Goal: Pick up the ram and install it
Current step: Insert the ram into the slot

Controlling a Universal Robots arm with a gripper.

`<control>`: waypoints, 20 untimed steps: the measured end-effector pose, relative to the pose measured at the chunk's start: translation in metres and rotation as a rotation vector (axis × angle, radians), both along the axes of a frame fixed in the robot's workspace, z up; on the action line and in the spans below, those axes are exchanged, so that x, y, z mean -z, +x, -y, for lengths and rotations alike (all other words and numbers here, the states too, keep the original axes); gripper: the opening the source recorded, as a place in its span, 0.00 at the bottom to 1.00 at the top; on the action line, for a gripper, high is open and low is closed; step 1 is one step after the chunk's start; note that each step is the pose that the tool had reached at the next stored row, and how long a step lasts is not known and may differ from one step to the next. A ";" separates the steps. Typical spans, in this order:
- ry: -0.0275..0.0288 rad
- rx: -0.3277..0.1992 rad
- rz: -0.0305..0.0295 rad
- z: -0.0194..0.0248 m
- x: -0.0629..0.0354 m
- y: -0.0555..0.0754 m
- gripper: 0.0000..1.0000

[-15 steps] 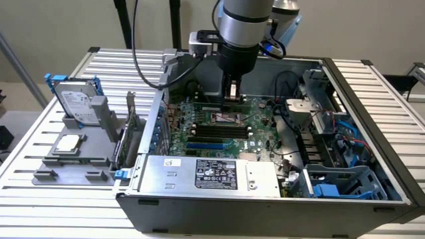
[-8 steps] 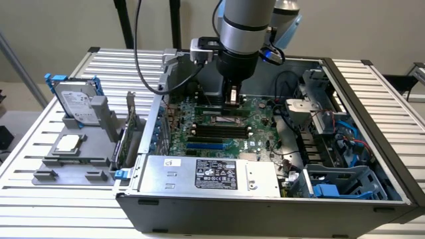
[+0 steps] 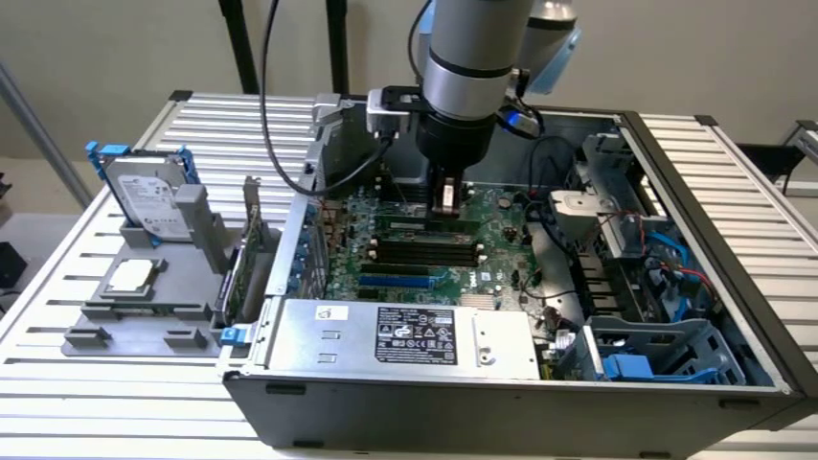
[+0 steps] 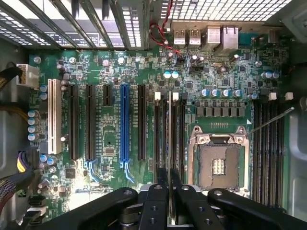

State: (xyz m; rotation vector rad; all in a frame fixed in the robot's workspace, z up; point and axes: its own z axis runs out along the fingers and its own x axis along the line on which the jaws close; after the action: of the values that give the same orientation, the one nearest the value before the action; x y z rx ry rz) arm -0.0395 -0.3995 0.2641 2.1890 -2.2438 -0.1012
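Note:
The ram (image 4: pixel 170 139) is a thin green stick seen edge-on in the wrist view. It is clamped between the black fingers (image 4: pixel 156 196) of my gripper (image 4: pixel 169 182). It runs in line with the black memory slots (image 4: pixel 158 134) beside the CPU socket, between their white end clips. In the exterior view my gripper (image 3: pixel 446 203) hangs inside the open computer case, low over the row of black memory slots (image 3: pixel 422 251) on the green motherboard (image 3: pixel 492 216). Whether the stick touches a slot I cannot tell.
The empty CPU socket (image 4: pixel 218 160) lies beside the slots, with a blue expansion slot (image 4: pixel 124 122) on the other side. The power supply (image 3: pixel 397 335) fills the case front and cables (image 3: pixel 639 249) its right. Outside on the exterior view's left stand a hard drive (image 3: pixel 144 196) and an upright green card (image 3: pixel 249 249).

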 end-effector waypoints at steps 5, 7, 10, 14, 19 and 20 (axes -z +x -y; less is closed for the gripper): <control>-0.0001 0.000 0.0000 0.0028 0.0090 0.000 0.13; -0.0003 0.000 0.0000 0.0031 0.0127 0.000 0.13; -0.0003 0.000 0.0000 0.0038 0.0182 0.001 0.13; -0.0004 0.000 0.0000 0.0050 0.0255 0.002 0.13; -0.0004 0.000 -0.0001 0.0052 0.0310 0.004 0.13; -0.0005 0.000 -0.0001 0.0052 0.0310 0.004 0.13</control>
State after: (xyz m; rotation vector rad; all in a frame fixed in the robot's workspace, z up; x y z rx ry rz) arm -0.0352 -0.4048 0.2331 2.1886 -2.2436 -0.1008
